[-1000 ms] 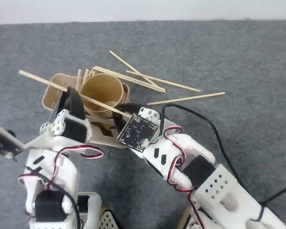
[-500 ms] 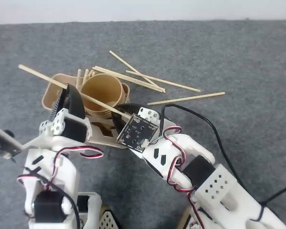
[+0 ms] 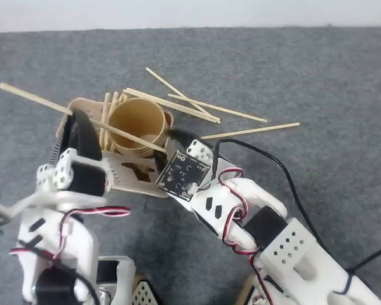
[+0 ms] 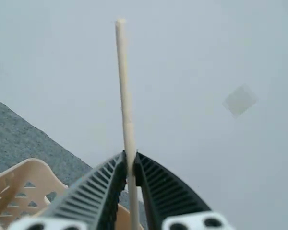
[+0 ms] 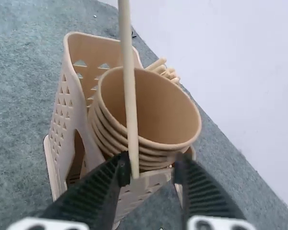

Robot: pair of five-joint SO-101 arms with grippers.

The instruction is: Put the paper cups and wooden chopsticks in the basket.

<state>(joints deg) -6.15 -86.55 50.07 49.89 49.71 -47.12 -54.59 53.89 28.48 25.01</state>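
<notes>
The left end effector [image 3: 77, 117] is clenched on a long chopstick [image 3: 32, 96] at the basket's [image 3: 82, 102] outer corner. In the left wrist view its ribbed fingers [image 4: 105, 184] pinch the stick [image 4: 125, 96] near their tips, and the stick's free end points away from the arm. In the high view that stick runs slantwise from beyond the basket, over the rim of the stacked cups [image 3: 136, 121], to the right end effector [image 3: 170, 145] at the basket's near side.

The right end effector [image 5: 149, 165] is released: its fingers stand well apart, and the stick's [image 5: 127, 72] end lies against the inner face of one finger [image 5: 110, 179], clear of the other.

The cups [image 5: 149, 115] sit nested and tilted inside the basket [image 5: 62, 120]. A few chopsticks [image 3: 106, 111] already stand in the basket beside the stack. More chopsticks [image 3: 197, 105] lie loose and crossed on the grey surface [image 3: 292, 82] just past the basket, and one [image 3: 247, 131] lies apart from them, nearer the right arm.
</notes>
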